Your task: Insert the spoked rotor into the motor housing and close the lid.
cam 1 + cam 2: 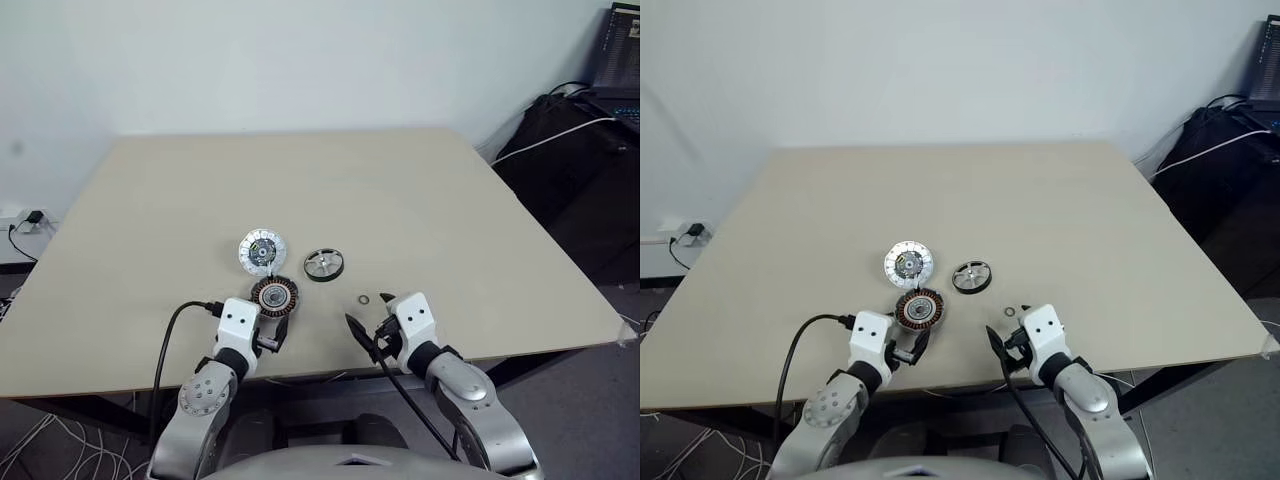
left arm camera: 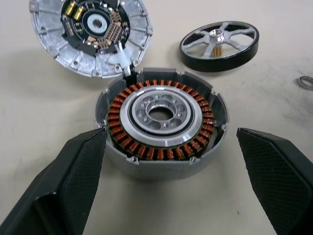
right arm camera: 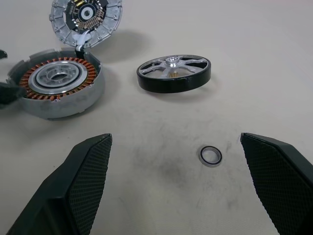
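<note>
The motor housing [image 2: 161, 120], a round puck with copper windings around a silver centre, sits on the beige table [image 1: 400, 200] near its front edge. Its lid [image 2: 90, 34] lies flipped open behind it, circuit side up, still joined at the rim. The spoked rotor [image 1: 323, 264], dark-rimmed with silver spokes, lies flat to the right of the lid. My left gripper [image 2: 171, 142] is open, its fingers flanking the housing's near side with nothing held. My right gripper [image 3: 175, 139] is open and empty, low over the table in front of the rotor [image 3: 173, 73].
A small metal washer ring [image 3: 211, 156] lies on the table between the rotor and my right gripper. Black cables run from both wrists. A dark bag [image 1: 570, 150] and a laptop [image 1: 615, 50] stand off the table's right side.
</note>
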